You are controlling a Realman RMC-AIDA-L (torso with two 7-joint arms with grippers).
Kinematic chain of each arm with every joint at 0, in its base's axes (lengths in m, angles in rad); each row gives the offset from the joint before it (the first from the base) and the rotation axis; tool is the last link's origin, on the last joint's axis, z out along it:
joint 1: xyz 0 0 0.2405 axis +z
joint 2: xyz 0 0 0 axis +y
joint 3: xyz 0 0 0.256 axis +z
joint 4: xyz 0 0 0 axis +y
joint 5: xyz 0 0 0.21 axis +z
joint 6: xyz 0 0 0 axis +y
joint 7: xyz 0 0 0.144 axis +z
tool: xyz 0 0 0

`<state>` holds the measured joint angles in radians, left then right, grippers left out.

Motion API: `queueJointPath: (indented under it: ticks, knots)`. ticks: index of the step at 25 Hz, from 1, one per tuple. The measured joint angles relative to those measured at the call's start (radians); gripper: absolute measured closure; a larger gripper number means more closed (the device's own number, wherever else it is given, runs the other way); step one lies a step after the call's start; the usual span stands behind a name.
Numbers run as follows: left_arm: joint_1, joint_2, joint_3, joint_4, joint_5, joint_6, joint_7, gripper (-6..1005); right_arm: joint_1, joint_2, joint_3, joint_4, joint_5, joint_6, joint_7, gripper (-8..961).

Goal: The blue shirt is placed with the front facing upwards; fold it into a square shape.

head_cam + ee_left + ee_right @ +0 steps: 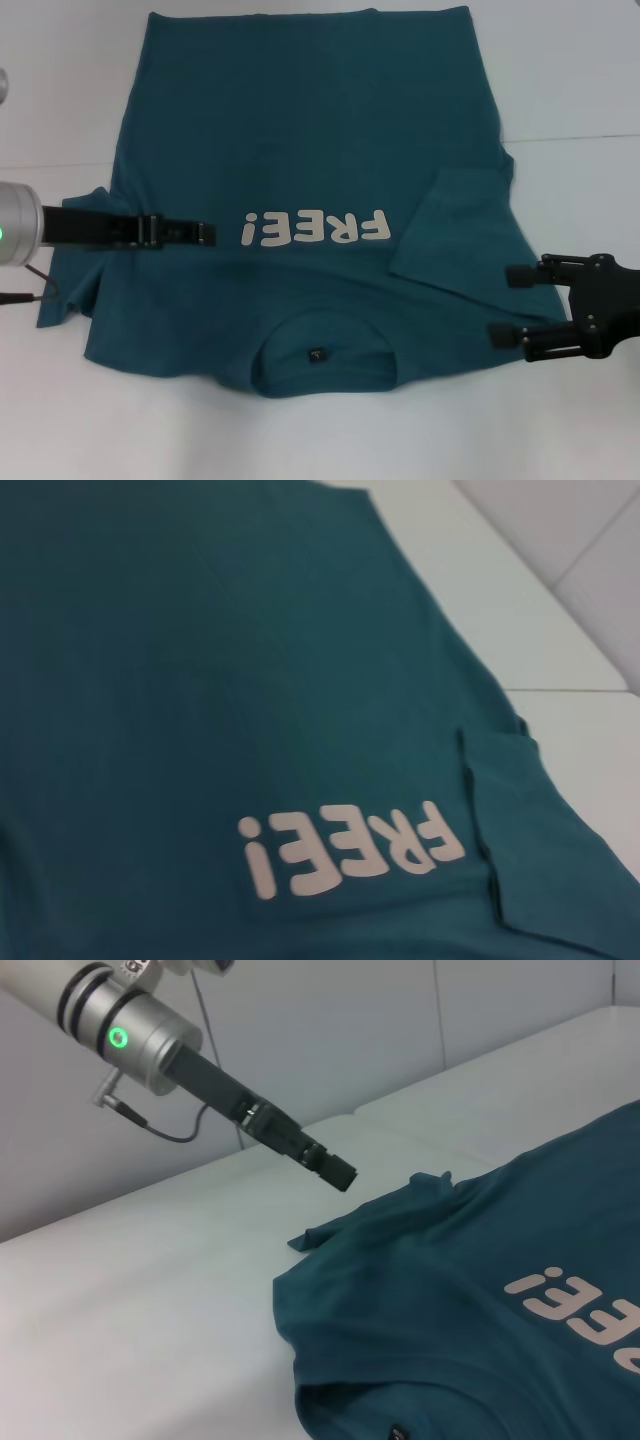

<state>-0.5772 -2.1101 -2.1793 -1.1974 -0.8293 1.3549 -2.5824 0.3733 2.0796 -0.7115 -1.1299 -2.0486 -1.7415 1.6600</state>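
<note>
Head view, shirt: the large dark teal-blue short-sleeved cotton T-shirt (300, 150) lies flat, front up, on the white table surface (580, 80), filling the middle of the view. Its collar is at 6 o'clock, its hem at 12 o'clock.
Head view, lettering: the bold white "FREE!" print (313, 228) sits just below centre and reads upside down.
Head view, neck tag: the small dark tag (317, 353) is inside the collar at 6 o'clock.
Head view, sleeves: the sleeve at 3 o'clock (450, 230) is folded in over the chest; the sleeve at 9 o'clock (75, 270) lies spread and rumpled on the table.
Head view, left gripper (205, 234): it reaches in from 9 o'clock over the shirt, its tip just beside the "!" of the print; fingers apart and holding nothing.
Head view, right gripper (508, 305): at 4 o'clock, at the shirt's edge, its two black fingers apart and holding nothing.
Left wrist view, shirt: teal cloth (200, 680) fills most of the view, with the print (350, 850) and the folded-in sleeve (520, 830) showing; own fingers out of sight.
Right wrist view, shirt: collar and shoulder (420, 1290) on the white table, the rumpled sleeve (370, 1215) raised in a ridge.
Right wrist view, left gripper (340, 1172): it hangs above the rumpled sleeve, apart from the cloth.
</note>
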Motion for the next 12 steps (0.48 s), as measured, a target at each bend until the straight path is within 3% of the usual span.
queueJointPath:
  ticks: [4,12]
  knots:
    - [-0.011,0.011,-0.019,0.0,0.023,0.008,-0.059,129,0.007,0.004,-0.001,0.013,0.0,0.01,-0.003,7]
    - [-0.012,0.012,-0.126,0.005,0.138,-0.026,-0.113,129,0.011,0.007,-0.002,0.064,0.005,0.015,-0.016,6]
